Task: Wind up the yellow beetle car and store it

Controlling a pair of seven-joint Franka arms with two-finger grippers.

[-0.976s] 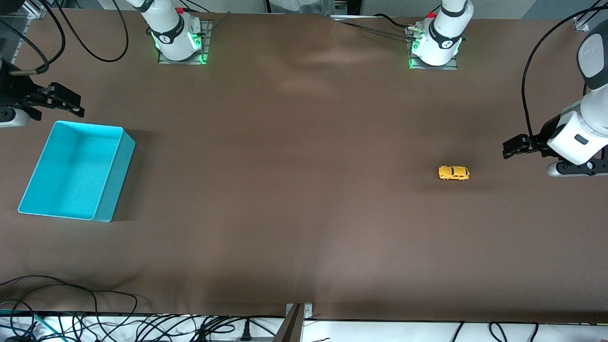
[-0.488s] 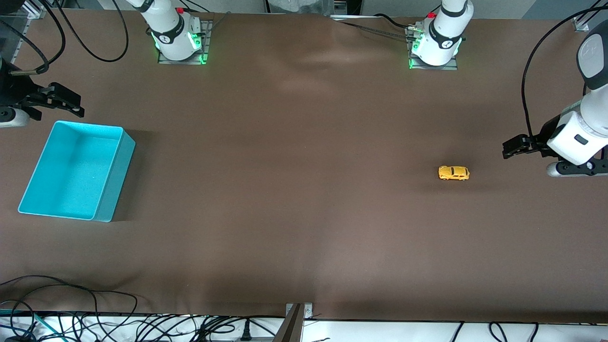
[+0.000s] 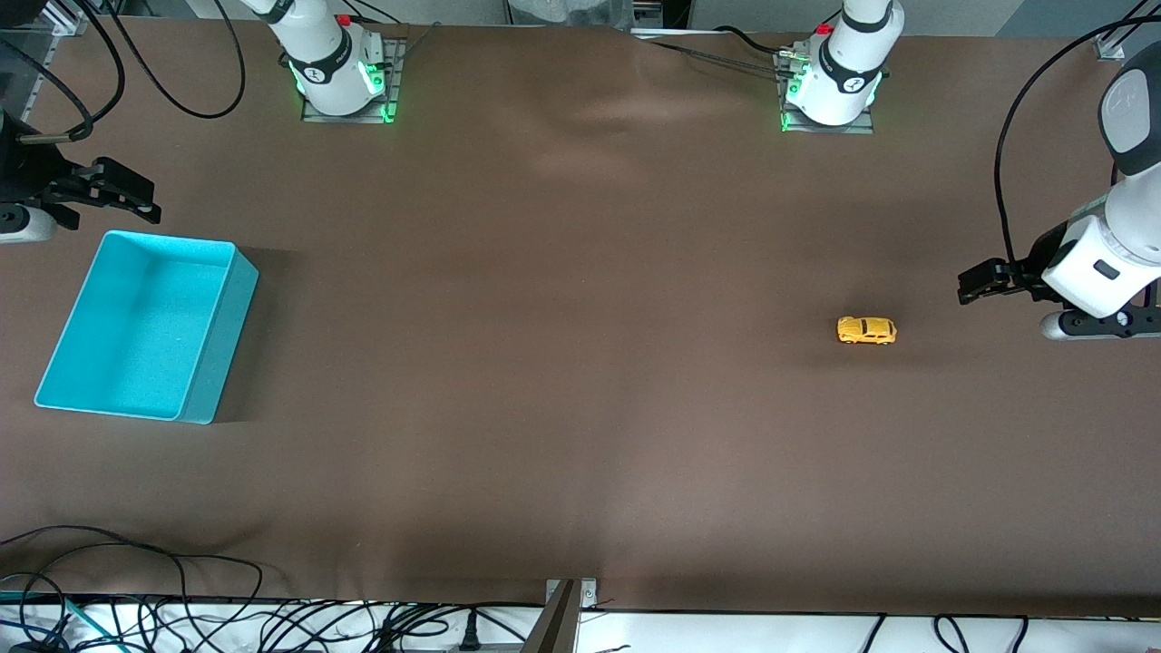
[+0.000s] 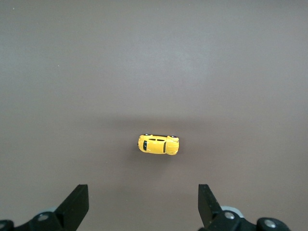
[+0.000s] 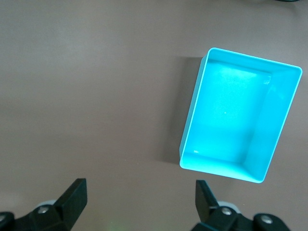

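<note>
The left gripper (image 3: 975, 283) hangs in the air over the table's edge at the left arm's end, its 2 fingers (image 4: 77, 204) spread wide apart with nothing between them. Out from it, toward the table's middle, the yellow beetle car (image 3: 866, 330) sits on its wheels on the bare brown table (image 3: 562, 363), near the gripper but not under it. In the left wrist view the car (image 4: 159, 144) lies ahead of the fingers and roughly centred between them, its long axis running across the gap from one finger toward the other. I judge that a grip across the car's narrow width would need the wrist turned.

The right gripper (image 3: 118, 195) waits at the right arm's end, fingers (image 5: 72, 195) also apart and empty, just beside the teal bin (image 3: 218, 345). The bin is empty and well apart from the car, so the left arm is clearly the nearer 1 for the pick-up.
</note>
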